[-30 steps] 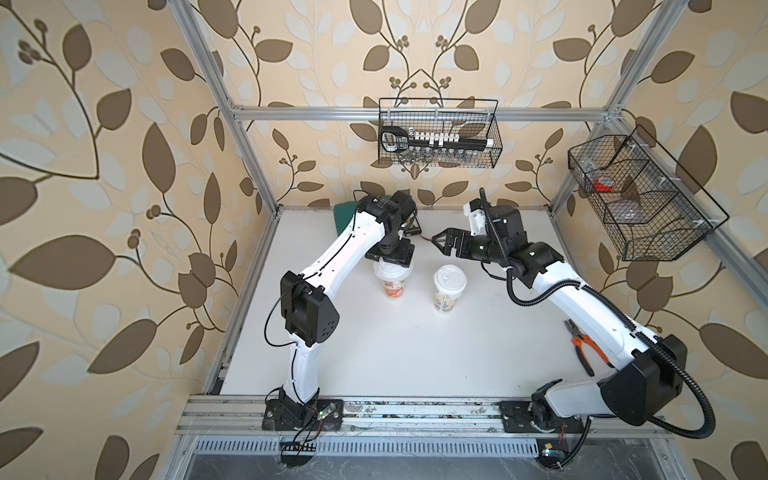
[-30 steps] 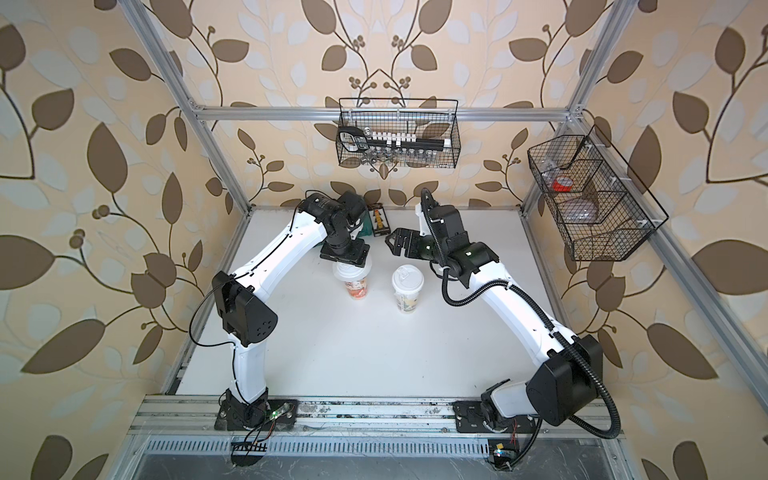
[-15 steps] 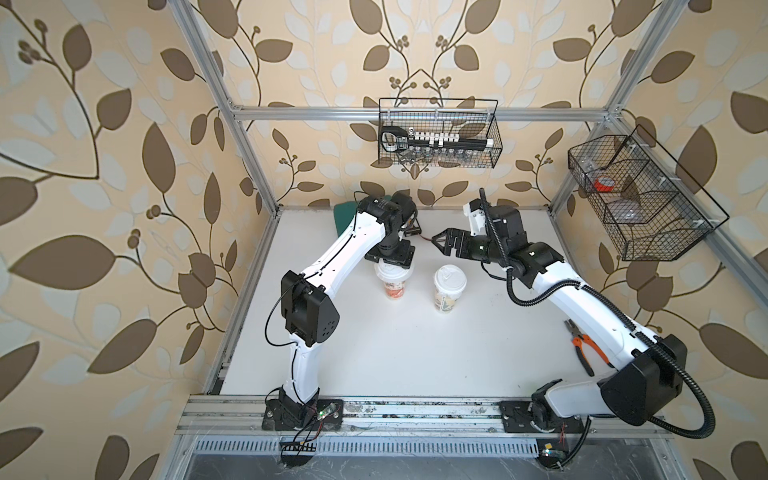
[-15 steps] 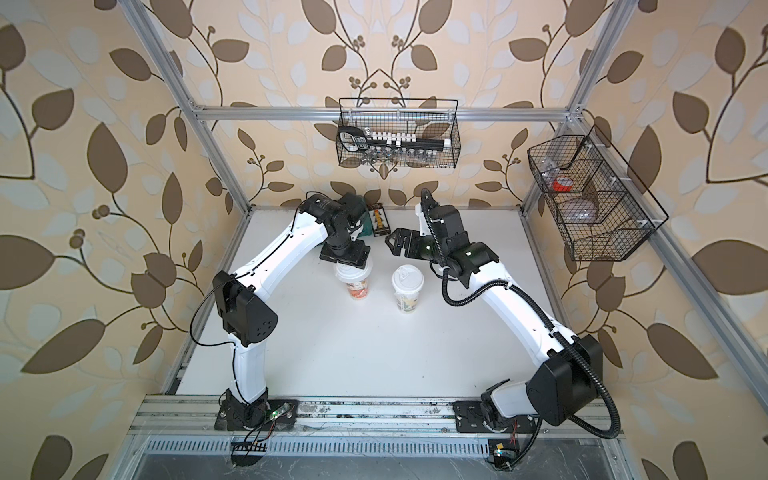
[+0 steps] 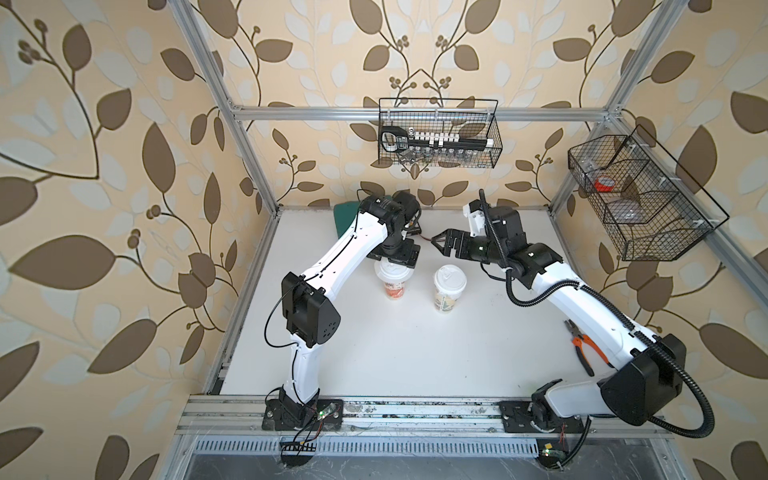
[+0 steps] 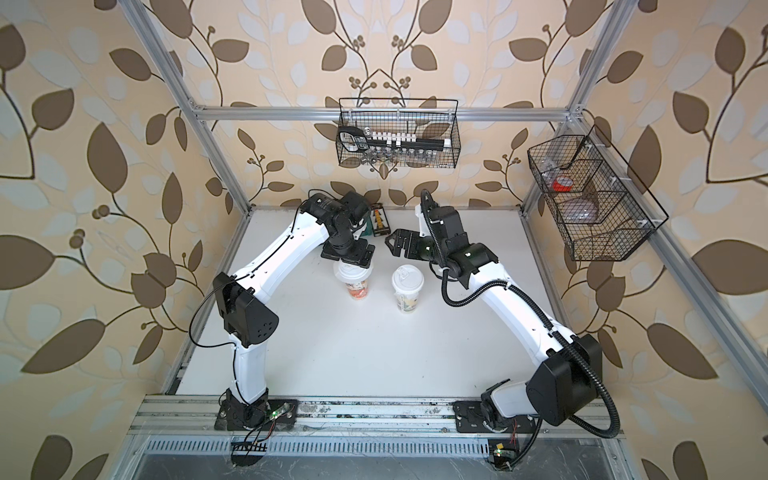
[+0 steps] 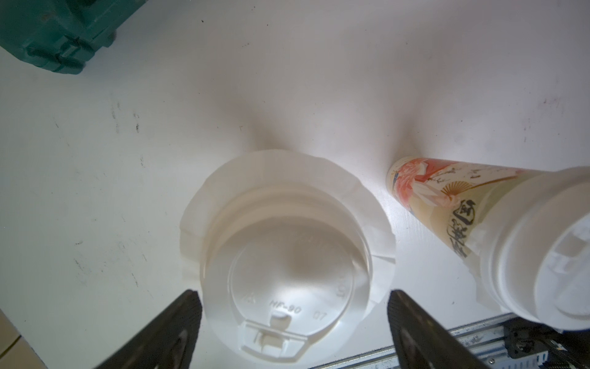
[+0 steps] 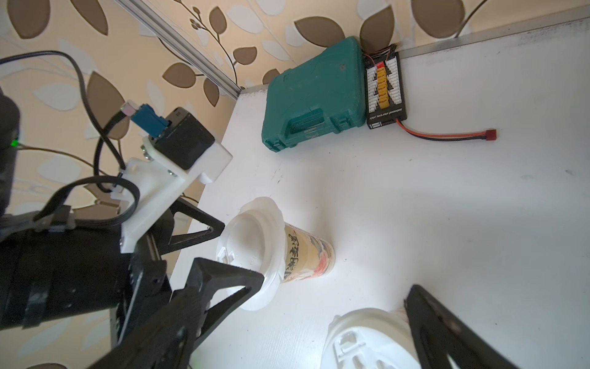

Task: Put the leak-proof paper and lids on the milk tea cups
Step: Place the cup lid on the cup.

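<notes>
Two milk tea cups stand side by side mid-table, each capped with a white lid. The red-orange cup (image 5: 392,289) has leak-proof paper (image 7: 204,198) frilling out under its lid (image 7: 287,271). My left gripper (image 7: 292,297) hangs open just above that lid, its fingers (image 7: 174,329) standing clear on either side. The green-beige cup (image 5: 446,297) also shows a paper edge (image 7: 475,242) below its lid (image 5: 449,276). My right gripper (image 5: 436,243) is open, higher than this cup's lid, holding nothing.
A green tool case (image 8: 313,96) and a black connector board (image 8: 384,92) with a red lead lie at the back wall. Orange-handled pliers (image 5: 582,347) lie beside the right arm. Wire baskets (image 5: 438,133) (image 5: 636,195) hang on the back and right walls.
The left gripper's jaws have spread a little wider over the red-orange cup's lid. Both arms otherwise hold their places.
</notes>
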Robot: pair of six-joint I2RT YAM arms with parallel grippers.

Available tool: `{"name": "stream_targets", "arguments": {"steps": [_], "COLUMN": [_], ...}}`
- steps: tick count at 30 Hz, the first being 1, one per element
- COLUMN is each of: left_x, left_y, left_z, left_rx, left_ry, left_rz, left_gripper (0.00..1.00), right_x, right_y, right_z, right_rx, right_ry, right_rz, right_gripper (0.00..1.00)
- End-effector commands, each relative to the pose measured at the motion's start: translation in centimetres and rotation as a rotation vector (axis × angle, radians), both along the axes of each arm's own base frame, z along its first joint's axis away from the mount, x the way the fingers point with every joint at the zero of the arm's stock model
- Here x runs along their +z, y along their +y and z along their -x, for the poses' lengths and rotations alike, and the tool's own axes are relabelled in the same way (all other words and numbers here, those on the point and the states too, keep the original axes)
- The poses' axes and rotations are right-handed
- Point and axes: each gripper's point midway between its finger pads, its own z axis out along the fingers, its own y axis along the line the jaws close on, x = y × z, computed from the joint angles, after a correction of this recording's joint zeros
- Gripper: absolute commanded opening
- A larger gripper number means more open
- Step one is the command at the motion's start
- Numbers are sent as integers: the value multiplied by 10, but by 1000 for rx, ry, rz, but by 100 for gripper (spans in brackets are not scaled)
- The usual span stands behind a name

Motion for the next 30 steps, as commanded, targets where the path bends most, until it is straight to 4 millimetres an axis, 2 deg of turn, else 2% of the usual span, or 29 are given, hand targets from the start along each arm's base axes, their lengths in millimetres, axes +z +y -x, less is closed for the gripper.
{"name": "stream_targets", "arguments": {"steps": [1,5,9,10,11,13,15,17,20,22,24,30], "left_x": [22,42,54,57,48,47,44,41,38,36,33,24], "left_y": [10,19,34,36,41,47,52,55,57,58,57,50], "left_z": [0,-4,-7,-9,-6,-5,-3,-3,-1,-1,1,4], "left_rx": [18,62,147,165,190,230,264,289,314,323,320,305], "left_ry": [-54,-95,-119,-120,-93,-80,-70,-68,-53,-55,-51,-17], "left_rz": [-16,43,157,199,229,304,366,415,502,529,545,575], "left_gripper": [94,95,89,87,86,81,78,66,61,59,52,48], "right_x": [1,5,9,10,10,8,5,2,-6,-13,-20,-37], "right_y": [4,13,28,33,37,46,56,67,81,88,92,98], "right_z": [2,-2,-4,-4,-4,-3,-2,-1,2,4,6,5], "right_rx": [21,60,122,140,157,177,207,237,276,290,299,305], "right_ry": [2,1,3,5,6,11,24,43,81,104,124,163], "right_rz": [-19,-24,-63,-76,-89,-96,-103,-110,-110,-103,-89,-44], "right_gripper": [100,100,98,89,81,67,58,51,36,35,35,31]}}
